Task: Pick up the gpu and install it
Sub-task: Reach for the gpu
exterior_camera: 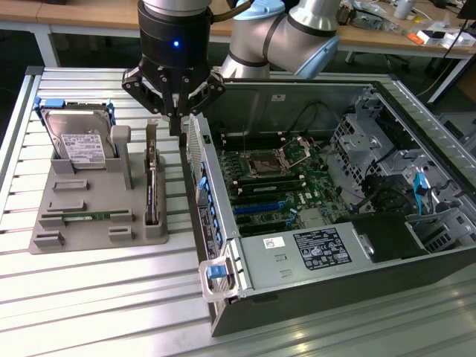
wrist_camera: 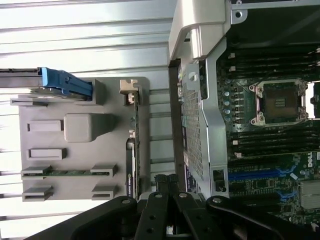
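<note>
1. Exterior view: the end effector [exterior_camera: 178, 125] hangs above the surface [exterior_camera: 111, 297], over the narrow strip between the grey holder [exterior_camera: 89, 223] and the open computer case [exterior_camera: 312, 186]. Its fingers read as drawn together, with nothing between them.
2. Same view: the gpu [exterior_camera: 152, 190] stands on its long edge in the slot along the holder's case-side edge. Its silver bracket is at the end toward the surface's far edge. It is not yet lifted. The hard drive [exterior_camera: 78, 141] sits at the holder's far corner, on the side away from the case.
3. Relation I'm watching: the gpu lies just to the exterior view's left of the end effector. Its long axis runs from far edge to near edge, parallel to the case wall. I cannot tell how far along the card the tool sits.
4. Wrist view: the end effector [wrist_camera: 166, 181] has its tips pressed together and empty, over the gap beside the holder. The gpu [wrist_camera: 130, 170] shows edge-on in its slot, beside the tips rather than beneath them. I judge the tool is offset sideways from the card.
</note>
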